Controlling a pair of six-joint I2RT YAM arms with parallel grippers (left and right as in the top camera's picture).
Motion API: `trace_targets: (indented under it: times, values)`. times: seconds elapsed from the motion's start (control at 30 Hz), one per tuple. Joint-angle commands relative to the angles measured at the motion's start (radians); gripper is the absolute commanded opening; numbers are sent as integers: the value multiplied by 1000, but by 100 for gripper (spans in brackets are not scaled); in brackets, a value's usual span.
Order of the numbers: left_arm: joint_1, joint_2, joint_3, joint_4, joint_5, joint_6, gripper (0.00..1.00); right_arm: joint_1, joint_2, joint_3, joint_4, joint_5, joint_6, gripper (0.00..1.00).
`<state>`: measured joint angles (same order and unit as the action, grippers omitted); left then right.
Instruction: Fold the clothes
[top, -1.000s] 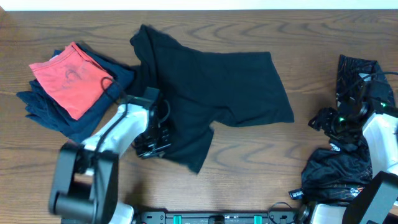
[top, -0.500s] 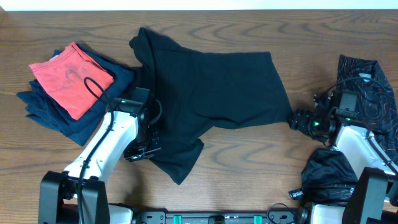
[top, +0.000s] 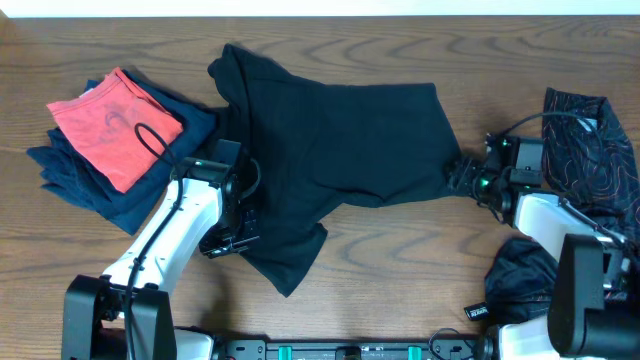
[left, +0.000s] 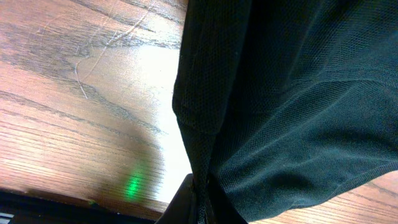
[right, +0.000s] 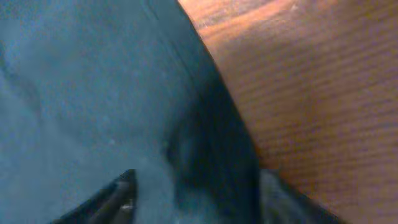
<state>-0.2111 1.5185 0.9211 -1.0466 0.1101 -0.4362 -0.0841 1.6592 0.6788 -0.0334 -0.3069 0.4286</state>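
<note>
**Shirt stretched between the two tools, one corner each**

The shirt (top: 350, 130) lies open on the bench (top: 400, 265), its long axis running roughly from the left tool (top: 232, 232) to the right tool (top: 462, 180). From the left tool the cloth spreads away and to its right. From the right tool it lies wholly to the left, with a bunched end at the far left corner.

The left tool is together, clamped on the near left flap; its wrist view shows the hem pinched right at the fingertips. The right tool sits at the near right corner. Its wrist view shows its fingers (right: 121, 193) apart with the hem between them, so it straddles the corner and I judge it not yet pinched.

The next move seems to hang on that right corner being caught, so both ends can be lifted or drawn out together.

The wood is bare and smooth, so the cloth should slide easily. There is free bench beyond the shirt and nearer than it. A folded pile (top: 110, 140) lies just outside the left tool, and a patterned garment (top: 590, 140) lies behind the right tool, both close enough to snag.
</note>
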Motion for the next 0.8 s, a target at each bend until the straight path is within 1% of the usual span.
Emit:
trace_targets:
  times: [0.0, 0.03, 0.07, 0.1, 0.13, 0.3, 0.43, 0.6, 0.77]
  values:
    - [5, -5, -8, -3, -18, 18, 6, 7, 56, -15, -32, 31, 30, 26]
    - [6, -6, -5, -4, -18, 31, 6, 4, 53, -14, -39, 34, 26, 16]
    - [8, -7, 2, -10, -18, 45, 6, -3, 45, -13, -50, 35, 26, 9]
    - [15, -11, 14, -25, -18, 63, 6, -13, 32, -10, -68, 38, 21, 4]
    - [21, -18, 29, -40, -18, 76, 6, -24, 17, -4, -90, 39, 18, 1]
    - [66, -96, 148, -124, -17, 165, 6, -101, -135, 58, -231, 38, -22, 1]
    - [93, -185, 285, -189, -5, 220, 6, -153, -319, 174, -410, 38, -94, 1]
    - [113, -294, 472, -223, 13, 234, 6, -172, -515, 350, -604, 70, -167, 1]
    - [117, -380, 649, -221, 12, 234, 6, -172, -639, 501, -726, 156, -177, 1]
